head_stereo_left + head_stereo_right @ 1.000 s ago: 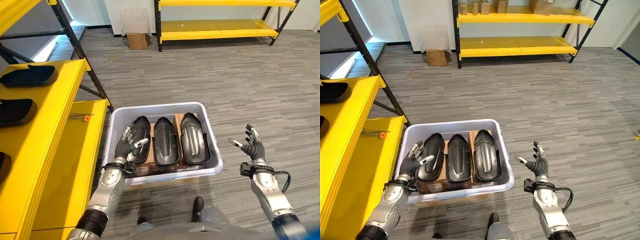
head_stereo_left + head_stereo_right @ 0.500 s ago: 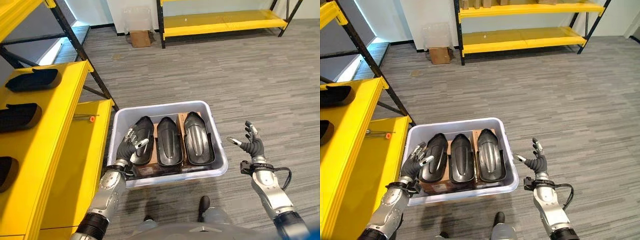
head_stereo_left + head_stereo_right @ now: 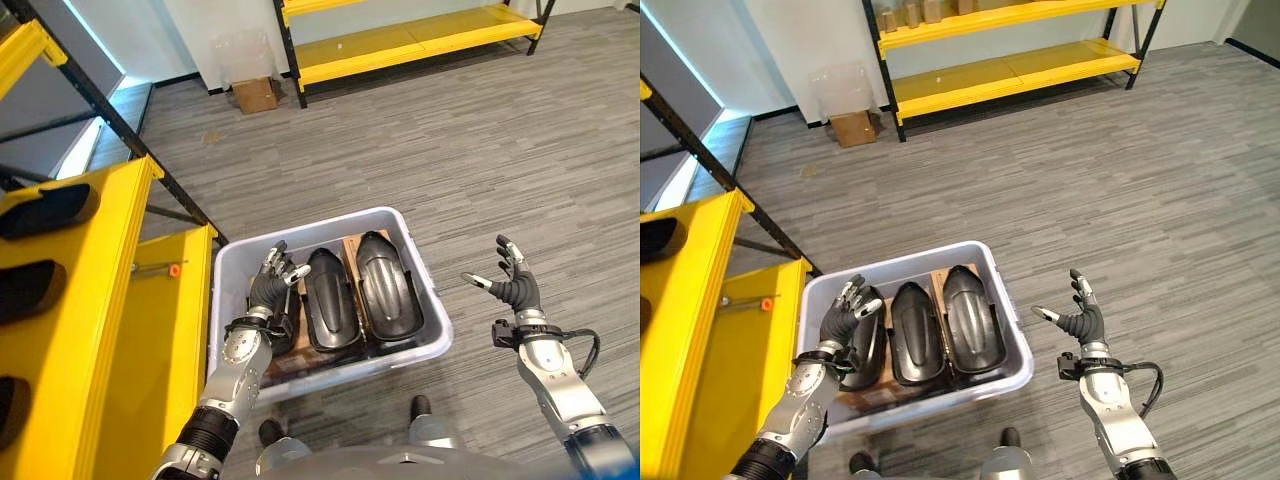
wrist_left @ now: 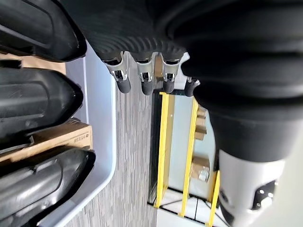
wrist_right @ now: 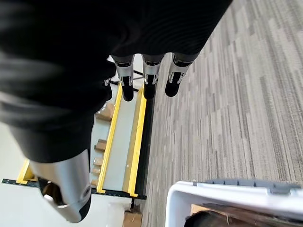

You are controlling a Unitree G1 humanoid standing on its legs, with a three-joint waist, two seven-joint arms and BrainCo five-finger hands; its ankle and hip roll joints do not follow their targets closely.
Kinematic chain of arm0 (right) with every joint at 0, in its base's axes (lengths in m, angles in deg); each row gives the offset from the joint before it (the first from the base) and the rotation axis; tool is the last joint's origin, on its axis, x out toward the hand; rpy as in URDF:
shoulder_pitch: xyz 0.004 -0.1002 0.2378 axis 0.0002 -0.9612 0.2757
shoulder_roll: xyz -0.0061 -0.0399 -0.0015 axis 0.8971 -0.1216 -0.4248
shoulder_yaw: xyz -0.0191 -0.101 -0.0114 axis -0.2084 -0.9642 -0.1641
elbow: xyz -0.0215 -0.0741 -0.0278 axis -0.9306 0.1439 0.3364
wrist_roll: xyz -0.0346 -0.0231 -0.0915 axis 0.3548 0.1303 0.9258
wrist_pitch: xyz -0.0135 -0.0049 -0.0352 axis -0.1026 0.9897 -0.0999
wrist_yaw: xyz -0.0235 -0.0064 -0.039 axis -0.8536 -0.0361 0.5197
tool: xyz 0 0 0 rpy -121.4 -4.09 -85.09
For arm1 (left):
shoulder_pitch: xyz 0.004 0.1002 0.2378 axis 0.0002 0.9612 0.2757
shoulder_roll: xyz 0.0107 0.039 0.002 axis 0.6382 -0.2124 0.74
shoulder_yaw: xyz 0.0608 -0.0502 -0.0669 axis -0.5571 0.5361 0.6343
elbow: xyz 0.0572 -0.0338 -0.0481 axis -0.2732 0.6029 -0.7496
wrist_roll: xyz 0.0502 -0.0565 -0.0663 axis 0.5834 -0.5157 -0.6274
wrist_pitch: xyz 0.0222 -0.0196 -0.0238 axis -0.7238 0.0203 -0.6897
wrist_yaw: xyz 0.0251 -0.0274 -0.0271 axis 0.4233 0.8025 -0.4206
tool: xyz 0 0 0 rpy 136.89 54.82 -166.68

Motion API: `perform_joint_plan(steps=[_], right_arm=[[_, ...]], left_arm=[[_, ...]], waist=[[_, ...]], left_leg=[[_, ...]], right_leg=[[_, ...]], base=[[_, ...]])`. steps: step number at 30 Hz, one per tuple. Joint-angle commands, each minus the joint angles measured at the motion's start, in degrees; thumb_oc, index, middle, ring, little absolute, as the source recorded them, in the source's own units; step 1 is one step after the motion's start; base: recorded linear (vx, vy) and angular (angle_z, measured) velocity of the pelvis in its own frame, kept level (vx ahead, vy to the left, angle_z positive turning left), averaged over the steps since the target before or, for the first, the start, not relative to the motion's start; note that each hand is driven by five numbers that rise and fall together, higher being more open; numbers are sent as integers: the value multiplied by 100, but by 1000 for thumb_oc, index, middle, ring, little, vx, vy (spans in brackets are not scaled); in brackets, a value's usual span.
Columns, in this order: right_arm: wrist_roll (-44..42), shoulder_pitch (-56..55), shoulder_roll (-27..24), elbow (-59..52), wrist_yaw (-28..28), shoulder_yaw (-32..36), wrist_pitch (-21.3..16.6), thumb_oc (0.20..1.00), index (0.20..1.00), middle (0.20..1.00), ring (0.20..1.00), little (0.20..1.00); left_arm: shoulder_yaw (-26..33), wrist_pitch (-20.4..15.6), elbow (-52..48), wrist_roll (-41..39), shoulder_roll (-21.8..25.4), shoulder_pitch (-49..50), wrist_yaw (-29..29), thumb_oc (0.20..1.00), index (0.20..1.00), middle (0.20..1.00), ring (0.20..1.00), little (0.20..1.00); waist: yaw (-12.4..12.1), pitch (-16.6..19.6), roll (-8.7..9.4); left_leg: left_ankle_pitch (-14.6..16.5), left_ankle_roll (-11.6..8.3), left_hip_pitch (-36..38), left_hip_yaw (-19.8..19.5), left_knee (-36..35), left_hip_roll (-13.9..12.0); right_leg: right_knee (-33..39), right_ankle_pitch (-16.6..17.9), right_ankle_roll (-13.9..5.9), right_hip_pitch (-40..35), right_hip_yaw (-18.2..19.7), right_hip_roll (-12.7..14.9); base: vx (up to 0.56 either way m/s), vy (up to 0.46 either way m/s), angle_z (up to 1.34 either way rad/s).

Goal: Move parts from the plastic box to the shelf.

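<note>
A white plastic box (image 3: 312,221) stands on the floor in front of me with three long black parts side by side, resting on cardboard. My left hand (image 3: 271,289) is over the leftmost part (image 3: 869,346), open, its fingers (image 4: 144,81) straight and pointing up and away. I cannot tell whether the hand touches that part. The middle part (image 3: 329,300) and the right part (image 3: 384,290) lie free. My right hand (image 3: 513,286) hovers open to the right of the box, holding nothing.
A yellow shelf (image 3: 90,330) runs along my left and carries black parts (image 3: 45,210) like those in the box. A small orange-tipped tool (image 3: 172,269) lies on its lower level. A second yellow rack (image 3: 400,40) and a cardboard box (image 3: 257,95) stand far back.
My left hand has moved sideways and turned a little, its fingers still pointing upward. The camera has shifted. My right hand holds the same open pose.
</note>
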State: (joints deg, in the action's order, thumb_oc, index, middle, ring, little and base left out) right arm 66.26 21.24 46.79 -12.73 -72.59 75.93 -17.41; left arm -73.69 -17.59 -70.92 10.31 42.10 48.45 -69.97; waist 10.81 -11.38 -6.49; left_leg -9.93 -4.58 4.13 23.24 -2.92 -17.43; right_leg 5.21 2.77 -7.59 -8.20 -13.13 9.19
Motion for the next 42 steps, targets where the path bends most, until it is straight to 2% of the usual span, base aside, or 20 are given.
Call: perform_joint_plan(steps=[1, 3, 5, 7, 11, 13, 22, 24, 27, 31, 32, 33, 36, 39, 42], right_arm=[[218, 82, 167, -277, 80, -47, -58, 1000, 1000, 1000, 1000, 1000], [535, 13, 187, -236, 408, 26, -66, 1000, 1000, 1000, 1000, 1000], [475, 11, 209, -253, 505, 46, -21, 1000, 1000, 1000, 1000, 1000], [636, 11, 293, -240, 522, 79, -136, 1000, 1000, 1000, 1000, 1000], [627, 71, 363, -402, 553, 39, -133, 1000, 1000, 1000, 1000, 1000], [536, 229, 386, -417, 635, -42, -157, 1000, 1000, 1000, 1000, 1000], [333, 970, 330, 75, 879, -345, -134, 1000, 1000, 1000, 1000, 1000], [627, 1140, 310, 269, 1084, -404, -66, 1000, 1000, 1000, 1000, 1000], [1419, 1643, 191, 531, 1408, -749, 38, 1000, 1000, 1000, 1000, 1000], [1715, 2424, 220, 842, 1331, -1255, 114, 1000, 1000, 1000, 1000, 1000], [1715, 2424, 220, 842, 1331, -1255, 114, 1000, 1000, 1000, 1000, 1000], [1681, 2679, 227, 927, 1340, -1461, 411, 1000, 1000, 1000, 1000, 1000], [1594, 2857, 268, 1171, 1430, -1623, 702, 1000, 1000, 1000, 1000, 1000], [1289, 3089, 442, 1701, 1550, -1714, 595, 1000, 1000, 1000, 1000, 1000], [1120, 3360, 558, 1961, 1625, -1774, 718, 1000, 1000, 1000, 1000, 1000]], left_arm=[[252, -277, -170, -125, 294, -95, -16, 1000, 1000, 1000, 1000, 1000], [249, -45, -262, -193, 289, -104, -26, 1000, 1000, 1000, 1000, 1000], [232, -39, -255, -164, 345, -95, -35, 1000, 1000, 1000, 1000, 1000], [239, 0, -283, -196, 412, 19, -3, 1000, 1000, 1000, 1000, 1000], [264, -36, -425, -9, 600, 138, -25, 1000, 1000, 1000, 1000, 1000], [310, 11, -614, -84, 727, 136, -27, 1000, 1000, 1000, 1000, 1000], [328, -66, -966, -153, 798, -81, -72, 1000, 1000, 1000, 1000, 1000], [267, -109, -1056, -123, 824, -176, -33, 1000, 1000, 1000, 1000, 1000], [130, -246, -1207, -164, 902, -419, 96, 1000, 1000, 1000, 1000, 1000], [-47, -448, -1033, -255, 876, -826, 262, 1000, 1000, 1000, 1000, 1000], [-47, -448, -1033, -255, 876, -826, 262, 1000, 1000, 1000, 1000, 1000], [-103, -810, -966, -230, 829, -994, 331, 1000, 1000, 1000, 1000, 1000], [-131, -1177, -1048, -256, 810, -1154, 469, 1000, 1000, 1000, 1000, 1000], [-186, -1323, -1049, -206, 757, -1357, 494, 1000, 1000, 1000, 1000, 1000], [-249, -1308, -977, -122, 710, -1562, 551, 1000, 1000, 1000, 1000, 1000]], waist=[[55, 44, 447], [50, 33, 461], [44, 15, 476], [-8, -12, 503], [-193, -88, 556], [-385, -172, 593], [-890, -566, 634], [-953, -667, 618], [-1081, -906, 537], [-1168, -1142, 475], [-1168, -1142, 475], [-1189, -1252, 451], [-1231, -1376, 400], [-1284, -1472, 373], [-1320, -1545, 348]], left_leg=[[436, -407, 272, 174, -130, 96], [653, -319, 337, 124, -164, 252], [721, -290, 364, 108, -179, 318], [828, -228, 390, 66, -198, 404], [800, -110, 184, -45, -175, 443], [777, -90, -76, -215, -122, 445], [633, -218, -1110, -754, 566, 226], [629, -237, -1268, -855, 691, 199], [645, -209, -1537, -993, 836, 235], [622, -222, -1771, -1104, 859, 275], [622, -222, -1771, -1104, 859, 275], [606, -218, -1893, -1128, 885, 288], [572, -214, -2045, -1204, 907, 315], [548, -206, -2093, -1233, 830, 322], [509, -202, -2169, -1253, 772, 326]], right_leg=[[-683, -631, 74, 232, -83, 128], [-771, -565, -77, 333, -65, 246], [-820, -534, -141, 387, -64, 303], [-873, -545, -181, 430, -65, 333], [-974, -547, -117, 592, -120, 288], [-1097, -641, -57, 747, -176, 245], [-1717, -1146, 334, 1090, -356, -5], [-1858, -1221, 386, 1188, -385, -19], [-2073, -1259, 431, 1522, -420, 29], [-2264, -1256, 444, 1890, -442, 56], [-2264, -1256, 444, 1890, -442, 56], [-2398, -1258, 457, 2096, -456, 85], [-2559, -1294, 487, 2247, -458, 118], [-2605, -1295, 459, 2352, -469, 132], [-2680, -1288, 463, 2491, -497, 145]], base=[[24, 229, 22], [22, 223, 19], [34, 143, 21], [10, 86, 26], [-71, -30, 7], [-107, -68, 20], [-76, -93, 17], [-52, -65, 7], [-152, -33, 5], [-142, -9, 2], [-153, 23, 2], [-142, 32, 5], [-97, 26, 5], [-65, -25, 11], [-79, -9, 4]])
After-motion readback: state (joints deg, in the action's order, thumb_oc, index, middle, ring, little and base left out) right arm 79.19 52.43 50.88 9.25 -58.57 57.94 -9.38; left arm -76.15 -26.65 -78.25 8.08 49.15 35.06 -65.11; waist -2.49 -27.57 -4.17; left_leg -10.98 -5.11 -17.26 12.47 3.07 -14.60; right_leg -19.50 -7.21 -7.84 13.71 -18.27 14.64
